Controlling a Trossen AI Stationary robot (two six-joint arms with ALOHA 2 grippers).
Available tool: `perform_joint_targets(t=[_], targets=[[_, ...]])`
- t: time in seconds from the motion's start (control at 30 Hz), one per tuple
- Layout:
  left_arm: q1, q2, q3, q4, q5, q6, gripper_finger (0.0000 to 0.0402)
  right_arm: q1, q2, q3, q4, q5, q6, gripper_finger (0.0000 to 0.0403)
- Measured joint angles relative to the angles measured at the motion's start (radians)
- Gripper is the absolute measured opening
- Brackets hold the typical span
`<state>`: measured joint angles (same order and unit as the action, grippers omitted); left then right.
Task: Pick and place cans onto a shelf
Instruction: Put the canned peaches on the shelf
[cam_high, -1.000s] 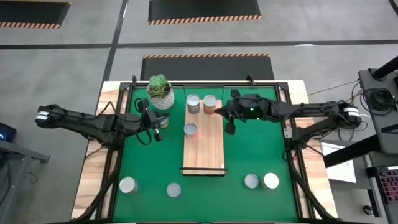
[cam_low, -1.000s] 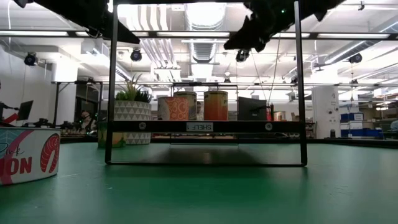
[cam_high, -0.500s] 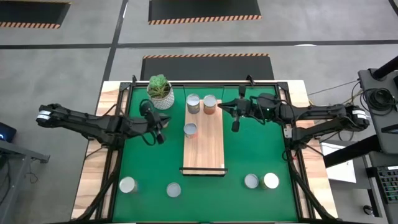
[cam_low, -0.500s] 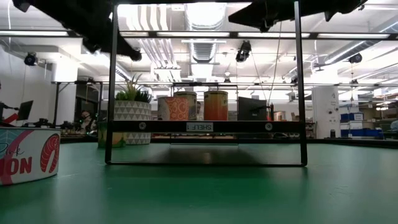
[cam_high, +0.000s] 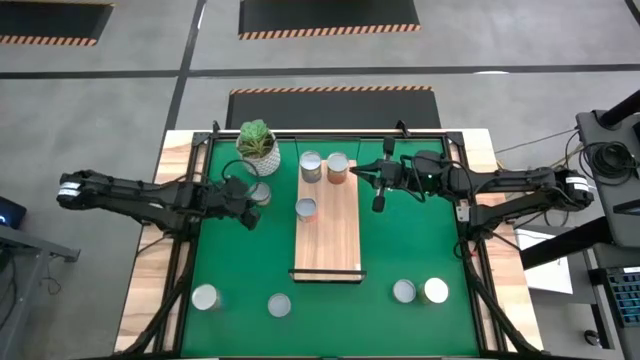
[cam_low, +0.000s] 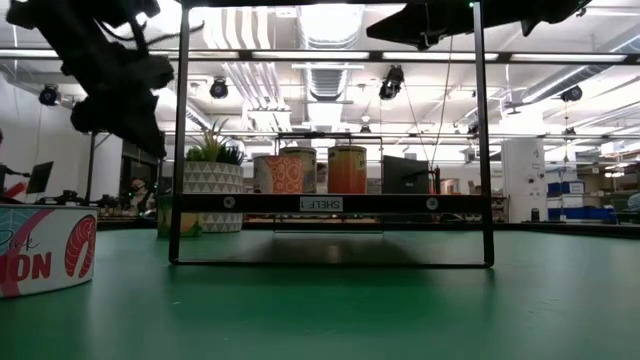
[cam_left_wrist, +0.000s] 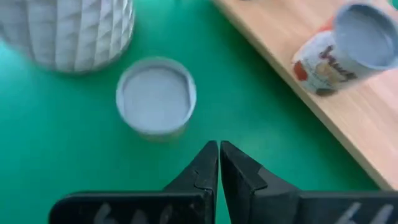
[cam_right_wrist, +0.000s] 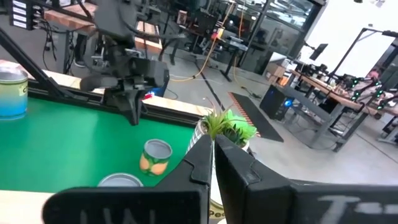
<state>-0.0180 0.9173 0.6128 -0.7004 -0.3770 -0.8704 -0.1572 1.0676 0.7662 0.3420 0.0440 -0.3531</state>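
With its fingers pressed together and empty, the left gripper (cam_left_wrist: 219, 163) hangs near the can (cam_left_wrist: 155, 95) by the mat's far-left corner beside the plant pot (cam_high: 258, 150), so descending unopened it could topple that can, while the right gripper (cam_high: 377, 204), also closed, waits beside the shelf (cam_high: 328, 235).

**Readable markings**

"SHELF" is printed, upside down, on a small white tag (cam_low: 321, 203) fixed to the shelf (cam_low: 330, 203) front rail in the low view. Large letters "ON" are shown on the salmon-pictured can (cam_low: 45, 262) nearby. Other can labels cannot be read.

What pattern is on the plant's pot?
White, with a raised triangular facet pattern; the left wrist view shows it best.
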Motion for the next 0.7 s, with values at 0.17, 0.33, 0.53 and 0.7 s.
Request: perform_joint_targets(t=[0.17,0.33,0.53,0.7], targets=[[0.052,0.004,0.000,0.008,0.101,-0.033,0.0000,0.000,0.000,0.004,0.000,0.000,-0.015,0.0009],[0.057,0.037,0.000,0.020,-0.042,-0.034,0.0000,0.000,0.000,0.005,-0.001,0.000,-0.026,0.0009],[0.078,0.077,0.000,0.070,-0.038,-0.054,0.0022,0.000,0.000,0.005,-0.001,0.001,-0.049,0.0009],[0.109,0.121,0.000,0.079,-0.054,-0.063,0.0105,0.000,0.000,0.005,-0.001,0.001,-0.094,0.0009]])
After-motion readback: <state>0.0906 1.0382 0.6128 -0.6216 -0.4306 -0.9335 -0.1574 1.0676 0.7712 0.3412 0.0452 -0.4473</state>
